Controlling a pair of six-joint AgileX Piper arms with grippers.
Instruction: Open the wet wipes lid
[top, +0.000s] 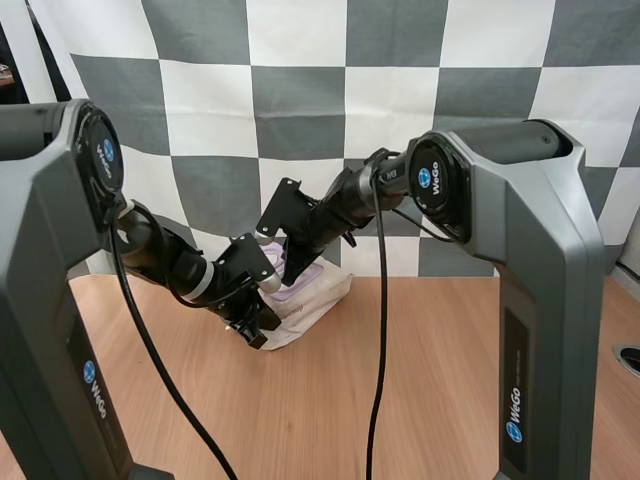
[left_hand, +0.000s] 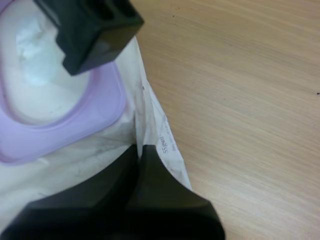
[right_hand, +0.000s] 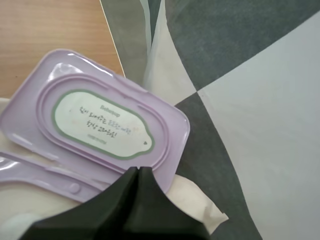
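Observation:
The white pack of wet wipes (top: 305, 300) lies on the wooden table by the backdrop. Its purple lid (right_hand: 100, 125) is flipped up, its labelled face toward the right wrist camera. The purple ring (left_hand: 100, 115) around the opening is uncovered, with white wipes (left_hand: 40, 75) showing inside. My right gripper (right_hand: 137, 171) is shut, its tips against the raised lid's edge; it hangs over the opening (left_hand: 90, 30). My left gripper (left_hand: 137, 148) is shut, its tips pressed on the white wrapper (left_hand: 150, 130) beside the ring, near the pack's side seam.
Bare wooden table (top: 420, 380) stretches in front of and to the right of the pack. Both arms (top: 330, 215) meet over the pack at the table's back. The backdrop cloth hangs right behind the raised lid.

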